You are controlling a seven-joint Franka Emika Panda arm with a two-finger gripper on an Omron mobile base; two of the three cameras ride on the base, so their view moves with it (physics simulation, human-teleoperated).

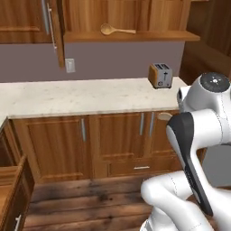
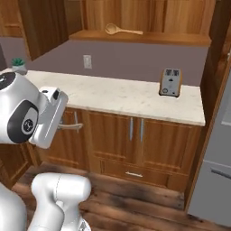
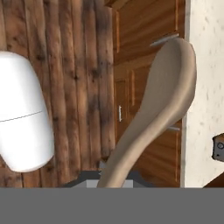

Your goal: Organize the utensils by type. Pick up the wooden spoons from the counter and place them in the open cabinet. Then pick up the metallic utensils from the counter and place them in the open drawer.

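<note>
On my left base view the drawer [image 1: 12, 189] stands pulled out at the lower left corner. Above the worktop [image 1: 67, 97], the cabinet [image 1: 131, 36] is open, and one wooden spoon [image 1: 115, 30] lies flat on its shelf, bowl to the left. Further right a toaster [image 1: 160, 75] sits on the worktop's far end. Below it, a pale rounded tip [image 1: 164, 116] pokes out beside the arm.

The right base view adds a small potted plant [image 2: 18, 62] on the worktop's left end, and a wall outlet [image 2: 87, 61].

The hand view gives what the others don't: the tool [image 3: 109, 177] is closed down narrow on the handle of a second wooden spoon [image 3: 164, 92], its bowl reaching toward the worktop's edge; the fingertips themselves are mostly hidden, so I think the grip sits low on the handle.

I count two wooden spoons, one toaster.
</note>
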